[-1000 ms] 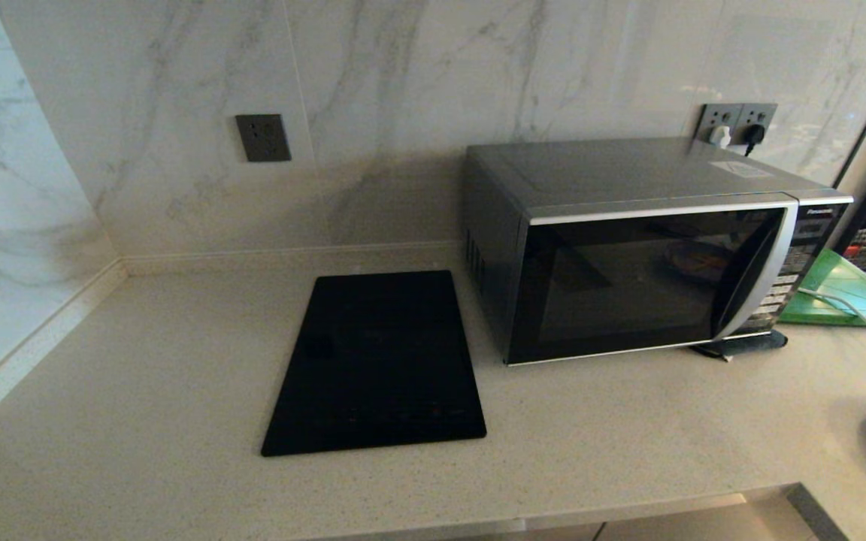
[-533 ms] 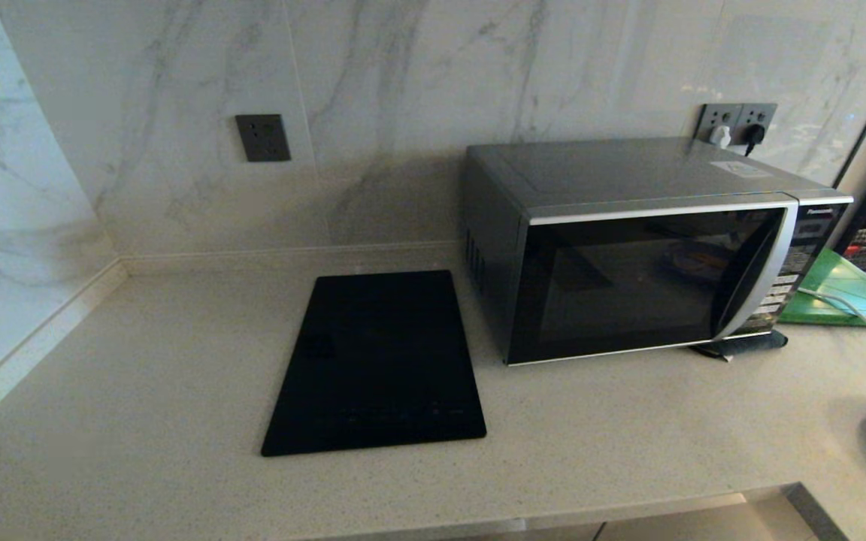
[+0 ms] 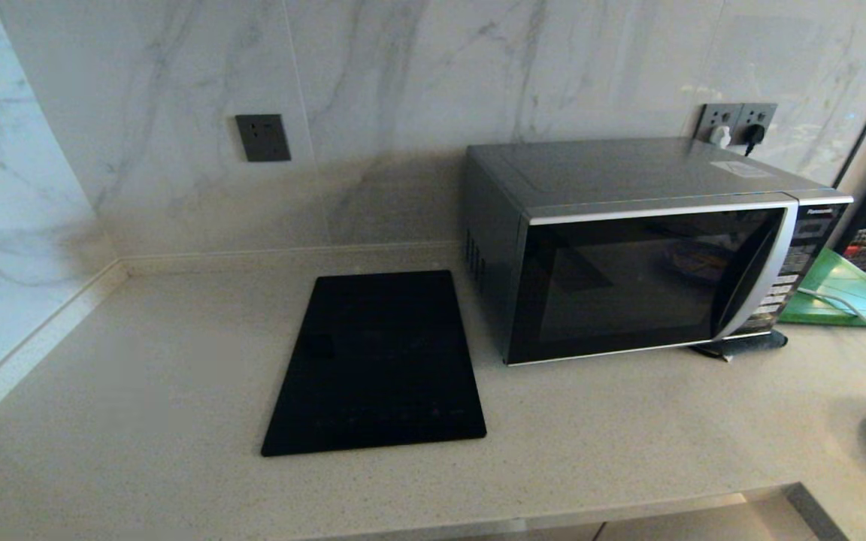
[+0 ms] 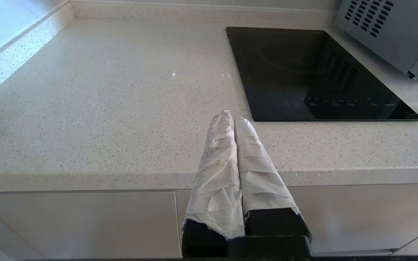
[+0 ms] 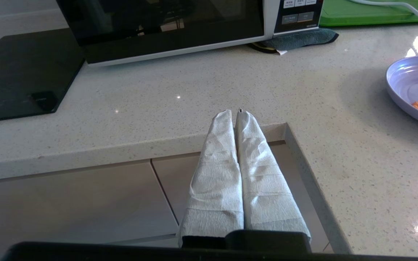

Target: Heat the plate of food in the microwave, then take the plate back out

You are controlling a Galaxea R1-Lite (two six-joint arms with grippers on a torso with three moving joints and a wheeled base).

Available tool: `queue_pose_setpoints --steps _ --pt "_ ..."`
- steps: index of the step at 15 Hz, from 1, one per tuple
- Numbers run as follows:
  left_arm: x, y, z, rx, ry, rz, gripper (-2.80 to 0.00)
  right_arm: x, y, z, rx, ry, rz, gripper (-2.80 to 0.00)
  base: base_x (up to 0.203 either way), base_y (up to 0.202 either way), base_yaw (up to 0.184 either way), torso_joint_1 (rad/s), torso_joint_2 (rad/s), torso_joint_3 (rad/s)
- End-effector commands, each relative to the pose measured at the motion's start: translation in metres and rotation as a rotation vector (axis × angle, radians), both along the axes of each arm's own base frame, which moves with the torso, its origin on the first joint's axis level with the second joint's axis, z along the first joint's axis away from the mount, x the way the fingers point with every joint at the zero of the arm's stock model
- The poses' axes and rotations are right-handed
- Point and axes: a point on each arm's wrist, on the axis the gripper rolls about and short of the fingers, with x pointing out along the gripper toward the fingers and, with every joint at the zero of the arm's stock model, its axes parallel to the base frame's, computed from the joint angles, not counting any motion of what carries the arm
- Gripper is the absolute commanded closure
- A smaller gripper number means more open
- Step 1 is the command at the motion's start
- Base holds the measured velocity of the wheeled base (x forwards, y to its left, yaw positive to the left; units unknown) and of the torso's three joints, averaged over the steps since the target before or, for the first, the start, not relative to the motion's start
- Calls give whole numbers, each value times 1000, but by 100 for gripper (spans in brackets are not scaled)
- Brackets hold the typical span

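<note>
Beside microwave (image 3: 651, 248): black cooktop (image 3: 376, 361).

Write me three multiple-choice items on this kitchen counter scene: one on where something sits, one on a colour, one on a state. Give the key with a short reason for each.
1. Where is the black cooktop?
A. On top of the microwave
B. On the counter, on the robot's left of the microwave
C. Leaning on the wall

2. What colour is the plate of food?
A. Lavender purple
B. Green
C. White

3. How is the microwave door?
A. Wide open
B. Removed
C. Closed

Key:
1 B, the head view shows the cooktop flat on the counter beside the microwave's vented side.
2 A, the right wrist view shows a purple rim holding orange sticks.
3 C, the dark glass door sits flush with the handle against the button panel.

The left gripper and right gripper hang shut at the counter's front edge.
</note>
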Motion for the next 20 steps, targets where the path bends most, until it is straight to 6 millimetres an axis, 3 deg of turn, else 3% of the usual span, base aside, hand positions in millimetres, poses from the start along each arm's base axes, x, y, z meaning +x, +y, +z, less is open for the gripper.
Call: queue_pose_setpoints --steps 1,20 --pt "0 0 0 -1 1 1 0 0 0 0 1 3 0 0 0 0 0 0 0 0" --pt "0 0 0 -1 1 1 0 0 0 0 1 3 -1 0 0 0 0 0 0 0"
